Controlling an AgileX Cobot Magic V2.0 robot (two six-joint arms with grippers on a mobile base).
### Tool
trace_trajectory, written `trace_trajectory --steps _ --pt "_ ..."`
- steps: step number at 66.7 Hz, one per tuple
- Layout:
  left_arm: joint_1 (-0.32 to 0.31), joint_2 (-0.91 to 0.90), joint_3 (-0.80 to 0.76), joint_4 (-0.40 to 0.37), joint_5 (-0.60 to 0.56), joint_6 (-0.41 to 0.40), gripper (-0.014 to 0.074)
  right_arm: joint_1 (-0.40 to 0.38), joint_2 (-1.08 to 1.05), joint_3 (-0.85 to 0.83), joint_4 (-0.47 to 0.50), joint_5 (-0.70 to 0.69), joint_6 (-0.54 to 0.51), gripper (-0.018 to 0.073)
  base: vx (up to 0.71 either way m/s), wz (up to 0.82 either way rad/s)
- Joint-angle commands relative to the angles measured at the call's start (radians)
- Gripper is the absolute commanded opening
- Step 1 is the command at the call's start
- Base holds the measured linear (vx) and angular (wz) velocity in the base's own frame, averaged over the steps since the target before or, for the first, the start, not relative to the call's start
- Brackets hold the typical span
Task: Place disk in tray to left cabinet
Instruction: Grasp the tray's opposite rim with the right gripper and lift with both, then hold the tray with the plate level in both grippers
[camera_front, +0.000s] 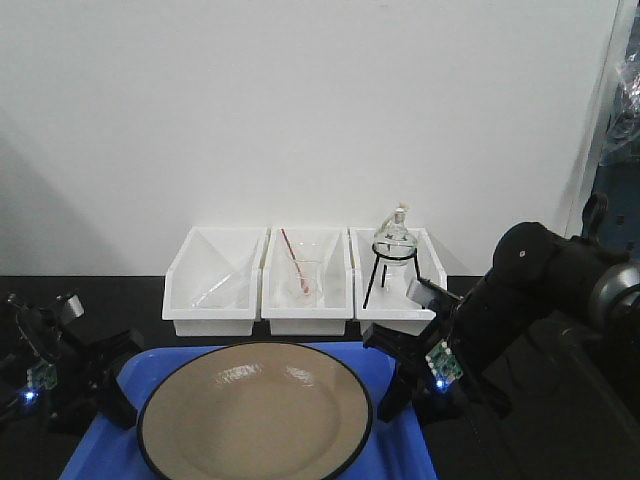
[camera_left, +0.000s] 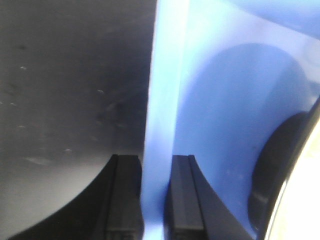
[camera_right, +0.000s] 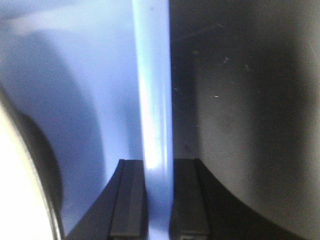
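Disk (camera_front: 255, 405) lies flat in the blue tray (camera_front: 95, 455), roughly centred and filling most of the floor. The tray is at the near edge of the black table (camera_front: 110, 295), in front of three white bins (camera_front: 305, 285); can't tell if it is lifted. Left gripper (camera_left: 155, 200) is clamped on the tray's left rim, one finger inside and one outside, jaws nearly closed with only the rim between. Right gripper (camera_right: 157, 200) has the same pinch on the right rim. Neither touches the disk.

Handling guess: the disk is glossy and stiff, likely breakable and fairly heavy, and would slide on smooth plastic if tipped. The thin tray may flex (rim grip is narrow), so opposite rims held level looks the right hold. Left cabinet not in view.
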Motion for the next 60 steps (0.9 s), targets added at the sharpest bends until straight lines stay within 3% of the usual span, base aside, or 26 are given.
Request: trace_trajectory --steps 1,12,35,60 --pt "-0.038 -0.058 -0.052 -0.306 0.050 -0.045 -0.0001 0.019 -0.072 -0.090 0.259 0.026 0.008 -0.0005 0.00 0.00" --pt "-0.034 -0.062 -0.105 -0.390 0.050 -0.068 -0.0001 -0.001 -0.072 -0.171 0.268 0.054 0.050 -0.0006 0.00 0.00" --pt "-0.034 -0.072 -0.226 -0.396 0.050 -0.166 -0.0001 -0.055 -0.090 -0.241 0.345 0.078 0.071 -0.0006 0.00 0.00" --pt "-0.034 -0.076 -0.301 -0.420 0.050 -0.187 -0.0001 -0.055 -0.097 -0.242 0.374 0.078 0.060 -0.0006 0.00 0.00"
